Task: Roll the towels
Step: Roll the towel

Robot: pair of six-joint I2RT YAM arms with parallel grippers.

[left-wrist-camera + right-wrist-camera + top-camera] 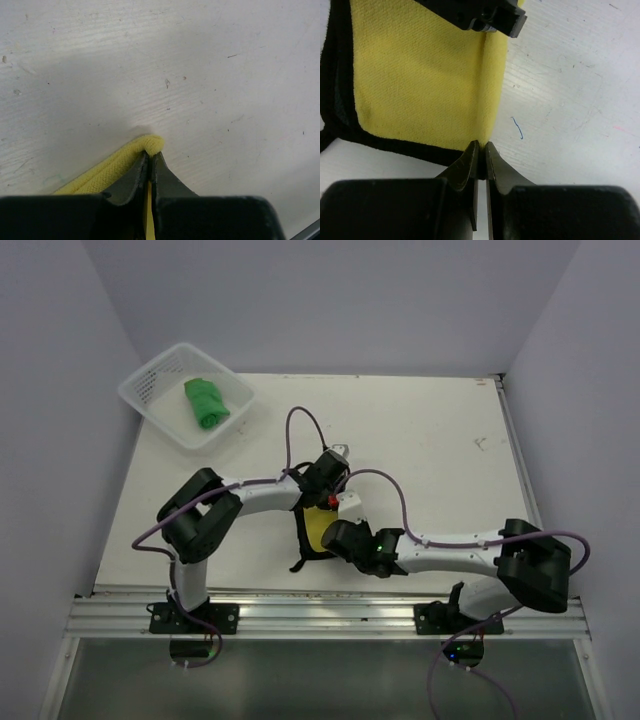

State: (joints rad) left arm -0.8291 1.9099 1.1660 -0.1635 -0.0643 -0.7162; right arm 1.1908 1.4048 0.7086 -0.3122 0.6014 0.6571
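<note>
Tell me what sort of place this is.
Probably a robotics lab test cell: a white tabletop boxed in by blank grey panels, with a left robot arm and a right robot arm bolted to a metal rail.

The mesh basket sits at the far left corner of the table, with the rolled towel inside it. The flat towel lies well apart from the basket, at the centre near the front edge. Its right side is folded over. The left gripper pinches the fold's middle; the right gripper meets its near end.
</note>
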